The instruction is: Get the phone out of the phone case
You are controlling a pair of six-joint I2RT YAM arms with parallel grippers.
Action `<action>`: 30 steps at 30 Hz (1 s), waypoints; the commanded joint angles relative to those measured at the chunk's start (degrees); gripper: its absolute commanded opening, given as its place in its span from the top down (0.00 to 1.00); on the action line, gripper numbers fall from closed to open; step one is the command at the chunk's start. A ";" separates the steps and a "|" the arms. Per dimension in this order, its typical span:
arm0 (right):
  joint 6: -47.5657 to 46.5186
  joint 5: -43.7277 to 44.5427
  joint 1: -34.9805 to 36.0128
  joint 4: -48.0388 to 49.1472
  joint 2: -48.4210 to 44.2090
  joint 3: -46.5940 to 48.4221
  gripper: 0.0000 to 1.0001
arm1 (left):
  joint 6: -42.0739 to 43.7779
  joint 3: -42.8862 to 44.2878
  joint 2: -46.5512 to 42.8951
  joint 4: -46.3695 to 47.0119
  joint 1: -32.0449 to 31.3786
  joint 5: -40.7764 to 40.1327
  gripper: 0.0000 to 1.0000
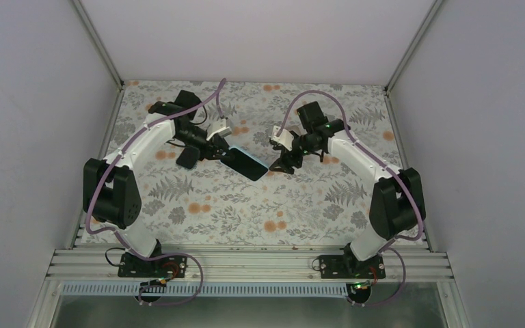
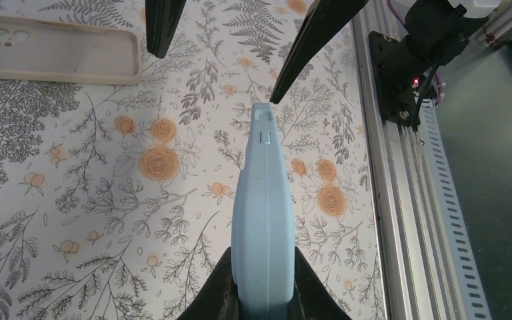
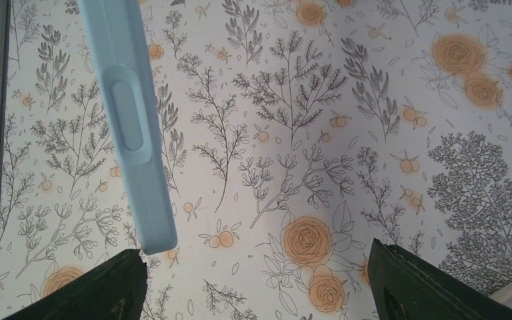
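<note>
White walls (image 1: 260, 34) close off three sides of your floral-print counter (image 1: 246, 212), with a metal rail (image 2: 387, 200) running along its near edge. Your task item, the light blue phone case (image 2: 267, 220), has the phone (image 1: 243, 162) seated in it; from above you can see the dark screen framed by the blue rim. It is held off the surface over the middle of the counter, between your two arms. Your left hand (image 2: 263, 267) is clenched on one end of the case, one finger on each broad face, so that wrist camera sees it edge-on with the side buttons showing. Your right hand (image 3: 257, 253) is released, its fingers (image 3: 117, 287) spread wide. The free end of the case points at the gap between them and sits just beside the tip of one finger; you cannot tell whether they touch. A second, beige case (image 2: 57, 50) lies flat and empty on the counter, hollow side up with the camera cut-out showing, beyond your right hand and well apart from the blue one.
</note>
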 commanded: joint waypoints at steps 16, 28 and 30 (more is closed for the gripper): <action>1.89 1.71 1.40 2.29 2.04 0.46 0.17 | 0.58 2.30 -1.55 0.12 -0.99 4.96 0.98; 9.16 13.25 4.76 11.17 2.37 1.39 0.17 | 4.53 4.16 -1.24 -5.53 -3.46 9.04 0.98; 9.93 14.33 4.81 11.78 2.33 2.07 0.17 | 5.11 4.39 -1.29 -6.22 -3.46 9.60 0.98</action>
